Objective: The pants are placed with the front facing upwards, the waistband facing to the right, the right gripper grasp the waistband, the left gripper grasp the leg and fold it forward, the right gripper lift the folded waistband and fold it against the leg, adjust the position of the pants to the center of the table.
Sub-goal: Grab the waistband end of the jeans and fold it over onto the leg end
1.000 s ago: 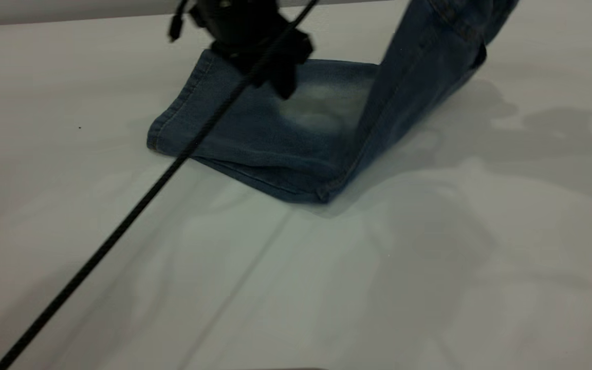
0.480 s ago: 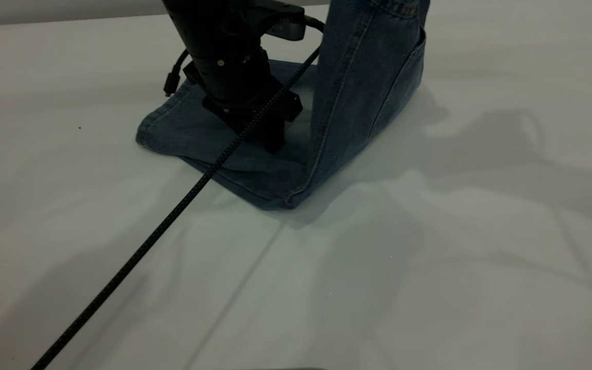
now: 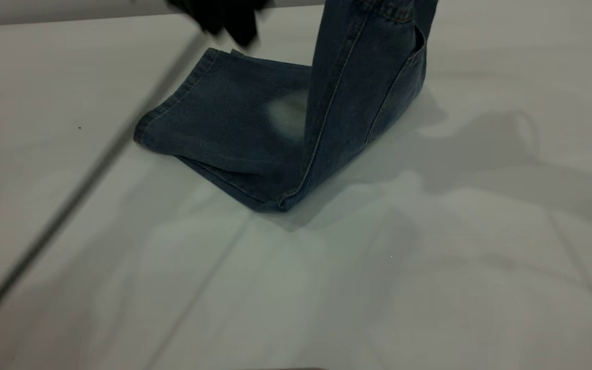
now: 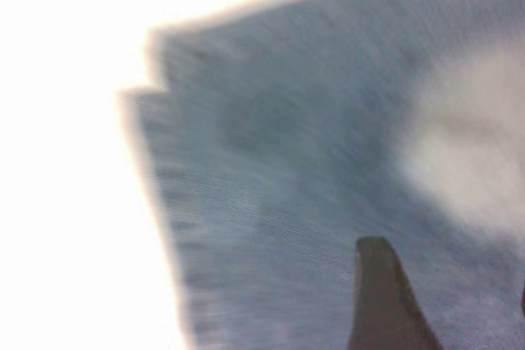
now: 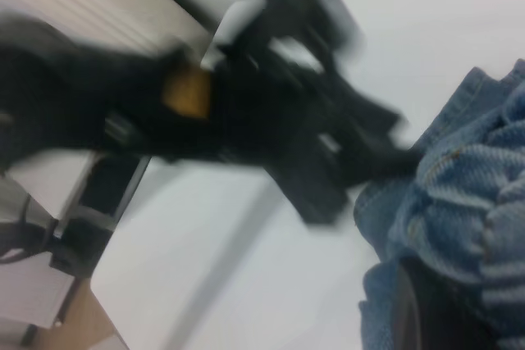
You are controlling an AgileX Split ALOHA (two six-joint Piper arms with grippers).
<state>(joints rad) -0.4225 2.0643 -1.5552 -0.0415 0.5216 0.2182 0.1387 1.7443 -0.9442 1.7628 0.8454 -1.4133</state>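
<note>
Table [image 3: 429, 288]: plain white, matte, fills nearly the whole ext. view. Faint straight shadow line [image 3: 208, 288] runs diagonally across the top from the near edge toward the middle. Soft grey shadows [image 3: 506, 149] lie over the right half and near side; light is dim and diffuse, no hard highlights. Along the far edge, at the far-left corner, a narrow strip of paler wall [image 3: 44, 10] shows behind the table. In the right wrist view, beyond the table edge: pale beige wall w/ horizontal lines [image 5: 90, 6], and a dark metal frame [image 5: 90, 219] low beside the table; details there are blurred.
</note>
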